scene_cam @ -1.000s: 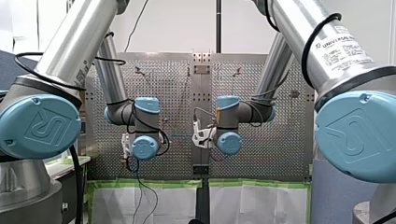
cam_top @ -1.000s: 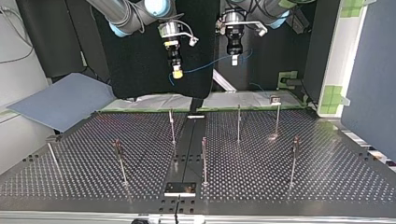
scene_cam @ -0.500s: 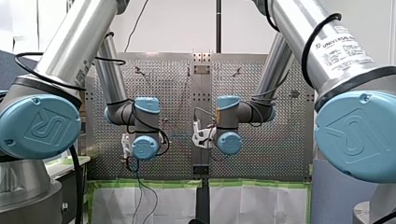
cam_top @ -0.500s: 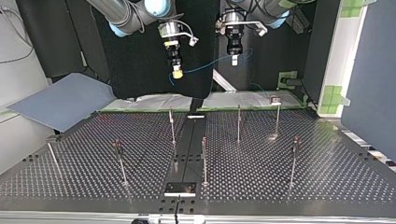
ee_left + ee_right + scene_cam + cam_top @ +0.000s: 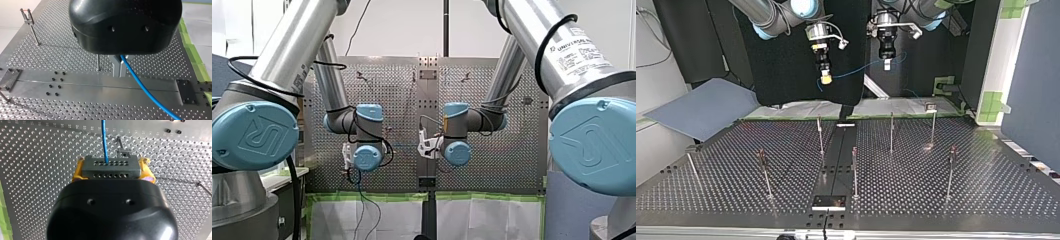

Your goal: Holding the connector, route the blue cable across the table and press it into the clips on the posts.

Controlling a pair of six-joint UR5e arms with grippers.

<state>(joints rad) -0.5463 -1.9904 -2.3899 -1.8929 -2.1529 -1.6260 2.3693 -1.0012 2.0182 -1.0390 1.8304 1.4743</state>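
While the cable hangs between both pincers, line it up before going down

Since both arms hang high in the upper middle of the top view, well above the tabletop, I judge that nothing is clipped yet. My right pincer is clamped on the connector, a grey block sitting square between its yellow pads. My left pincer has its metal fingers drawn narrow, with the blue cable running out from between them. It looks pinched there, or at least closely guided. The cable crosses the short gap between the two pincers in a shallow sag.

To do this step well, I would hold that span just taut and carry it level over the posts. I would then lower it so the line meets a clip squarely at its mouth, not across one prong. I would press close beside the post, since those thin rods look likely to bend.
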